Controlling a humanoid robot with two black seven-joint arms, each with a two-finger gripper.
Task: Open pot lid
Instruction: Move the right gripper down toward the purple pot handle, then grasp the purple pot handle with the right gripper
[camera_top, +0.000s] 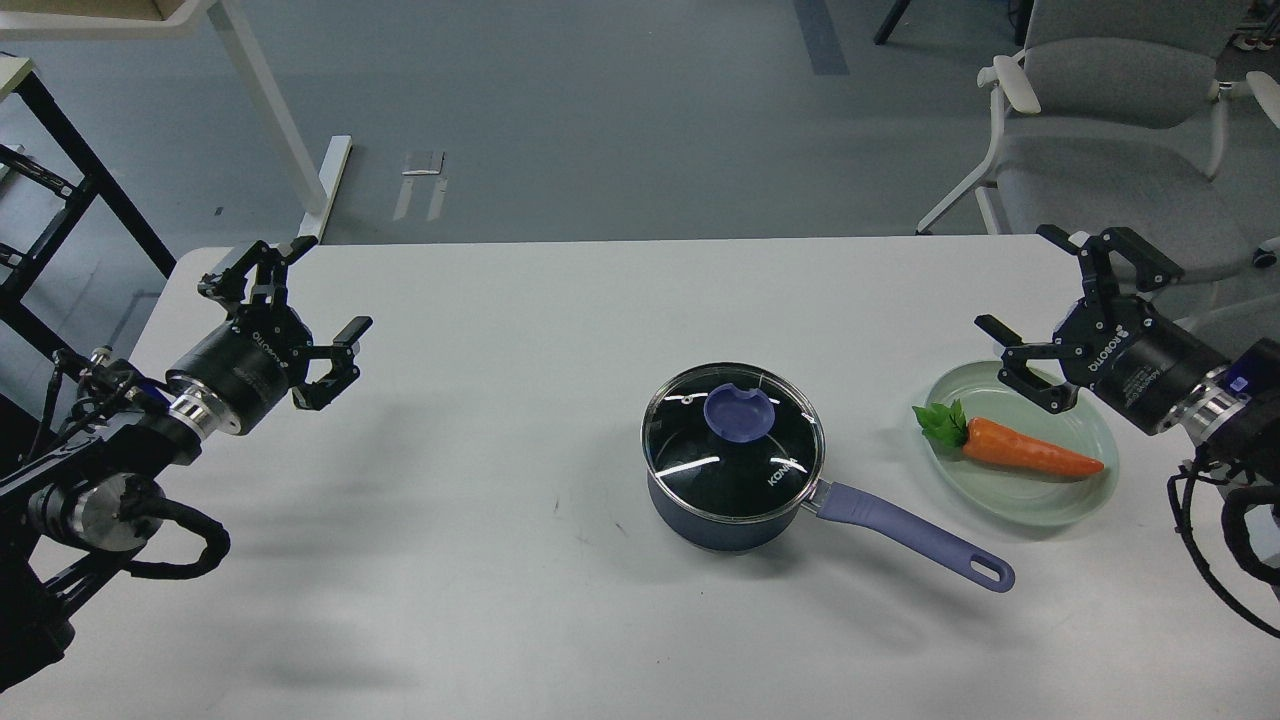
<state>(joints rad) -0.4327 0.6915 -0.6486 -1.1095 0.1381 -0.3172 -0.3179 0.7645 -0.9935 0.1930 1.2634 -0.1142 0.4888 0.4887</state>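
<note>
The dark blue pot stands in the middle of the white table, its long lavender handle pointing to the front right. The glass pot lid lies flat on the pot, its purple-blue knob in the centre. My left gripper is open and empty, raised over the table's far left, well away from the pot. My right gripper is open and empty, above the far right of the table just behind the plate.
A pale green plate with an orange toy carrot sits right of the pot. A grey chair stands behind the table's right corner. A white desk leg and a black rack stand at the back left.
</note>
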